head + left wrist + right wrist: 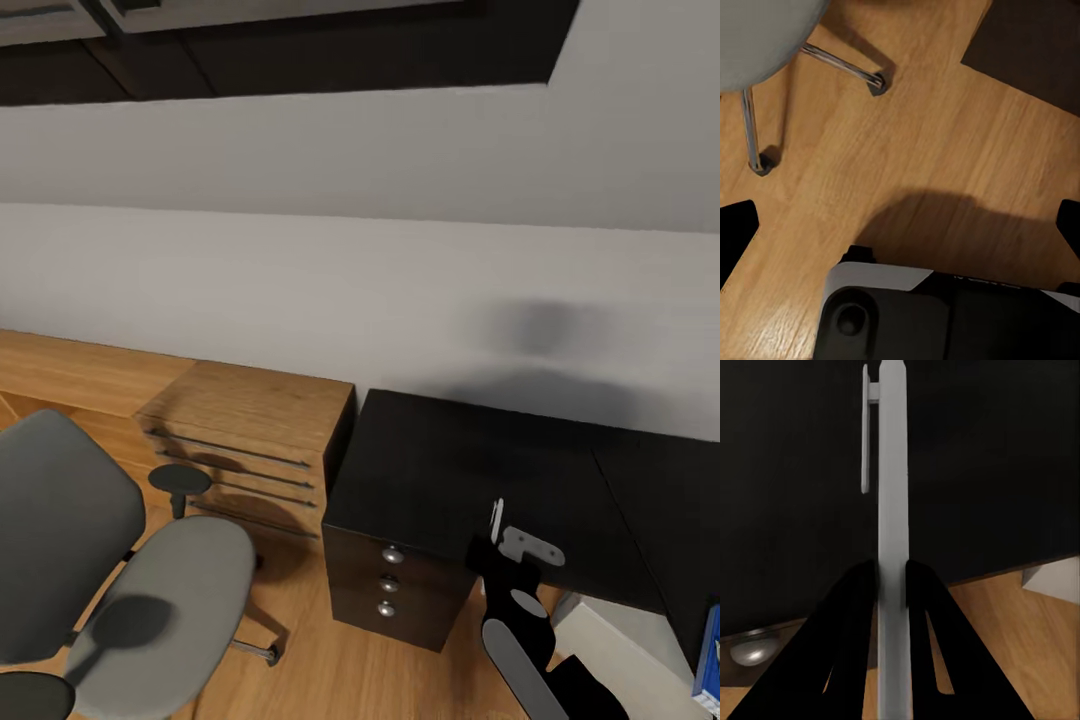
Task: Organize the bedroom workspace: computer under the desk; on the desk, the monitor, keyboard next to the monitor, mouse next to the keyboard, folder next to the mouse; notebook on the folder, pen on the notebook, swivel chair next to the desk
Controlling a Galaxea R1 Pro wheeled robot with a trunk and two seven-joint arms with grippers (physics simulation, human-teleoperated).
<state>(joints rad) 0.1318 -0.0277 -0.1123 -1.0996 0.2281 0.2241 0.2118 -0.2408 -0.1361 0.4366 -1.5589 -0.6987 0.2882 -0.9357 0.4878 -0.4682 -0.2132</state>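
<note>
Pen handling: the pen (891,510) looks light, rigid and smooth, so you should expect it to pivot or slip if pinched loosely.
Hold point: your right gripper (891,577) clamps it low on the barrel, both fingers (855,607) pressed against its sides, most of its length jutting out beyond the fingertips.
Pen look: slim white stick with a thin clip alongside the far end.
Pen place: between your fingers, above the edge of the desk (450,470), over its glossy black top.
Left gripper: its dark fingertips (735,232) stand wide apart with nothing between them, wooden floor (945,135) and the swivel chair (150,590) base beyond.
Folder: a blue edge (708,655) shows at the side of the head view.
</note>
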